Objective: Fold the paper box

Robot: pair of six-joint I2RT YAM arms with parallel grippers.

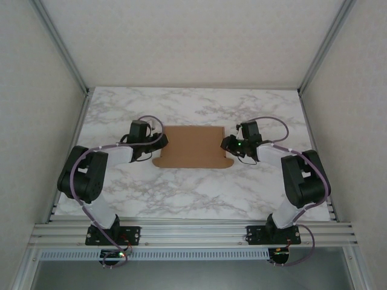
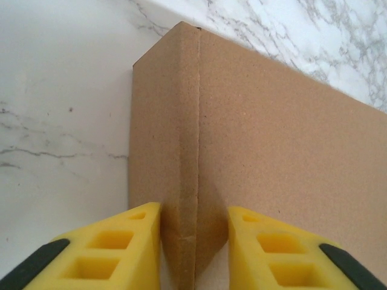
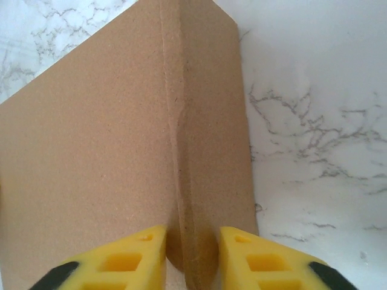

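Top external view puts the paper box in the middle of the table, with the left gripper at its left end and the right gripper at its right end. That mirrored hold probably steadies both end flaps so the creases set evenly. The wrist views add what the overhead cannot. Each pair of yellow fingers is narrowly parted and straddles a raised, creased corner of the brown cardboard, with pads against both sides. Each gripper appears to pinch the paper box there, though how firmly is hard to judge from so close.
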